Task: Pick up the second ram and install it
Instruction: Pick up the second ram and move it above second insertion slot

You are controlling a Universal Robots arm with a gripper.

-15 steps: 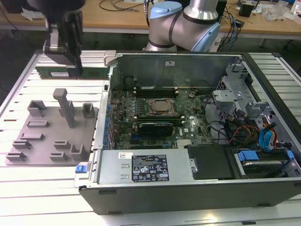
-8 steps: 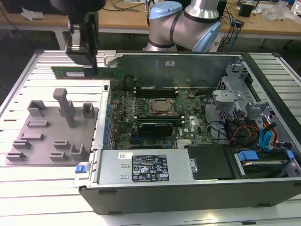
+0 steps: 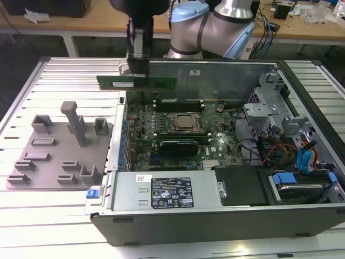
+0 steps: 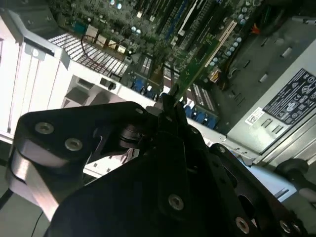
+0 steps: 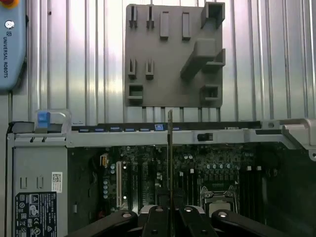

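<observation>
Over the open computer case (image 3: 188,226), above the side wall nearest the grey plate (image 3: 59,156): the gripper (image 3: 139,82) hangs well clear of the motherboard (image 3: 161,127) with the second ram (image 3: 161,83) in it. The claw is closed onto the stick's two flat faces at about mid-length, and the green board projects roughly evenly to either side in the exterior view. The stick is on edge, long side level, touching nothing but the claw. The first wrist view shows it edge-on, a thin line running out from the closed jaws across the chassis wall; the second wrist view shows it slanting away over the board. Memory slots (image 3: 178,103) lie just beside the CPU socket (image 3: 185,122) and look parallel to the stick as held, so my judgement is that no wrist rotation is needed. To do this carry well: hold the stick level, bring its lower edge squarely over one free slot, and avoid any yaw that would set one end down first. The central grip should spread seating force evenly. Cannot tell from these views which slot is free, or whether the latches stand open. Main risk is clipping the chassis wall on the way across.
</observation>
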